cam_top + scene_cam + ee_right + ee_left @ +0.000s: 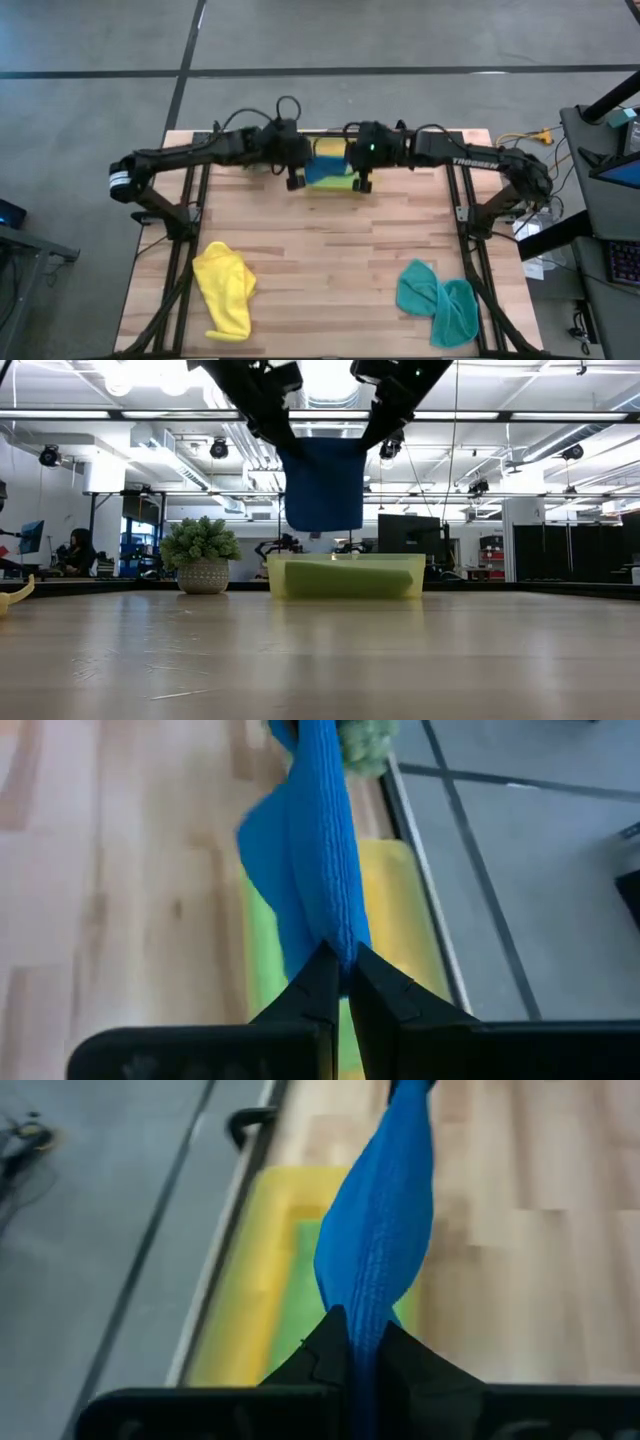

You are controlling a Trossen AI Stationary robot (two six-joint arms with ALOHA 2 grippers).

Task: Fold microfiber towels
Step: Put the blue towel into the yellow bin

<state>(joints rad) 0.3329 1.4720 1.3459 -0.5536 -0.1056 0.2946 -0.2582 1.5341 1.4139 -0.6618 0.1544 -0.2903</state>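
So here we've got both arms up at the far edge of the worktop (330, 240), holding the bright blue towel (323, 485) in the air between them. The left gripper (352, 1355) has its fingers pressed together on one end of the blue cloth, and the right gripper (338, 982) is pinching the other end the same way. From the low view we can see the towel hanging clear above the yellow tray (345, 577), not touching it. The lime green towel (310, 1295) lies flat inside that tray. The other two are well apart from all this on the near side: the yellow towel (226, 288) crumpled toward the left corner, the teal towel (440, 300) bunched toward the right. A small spiky green plant (201, 555) in a pot stands just beside the tray.
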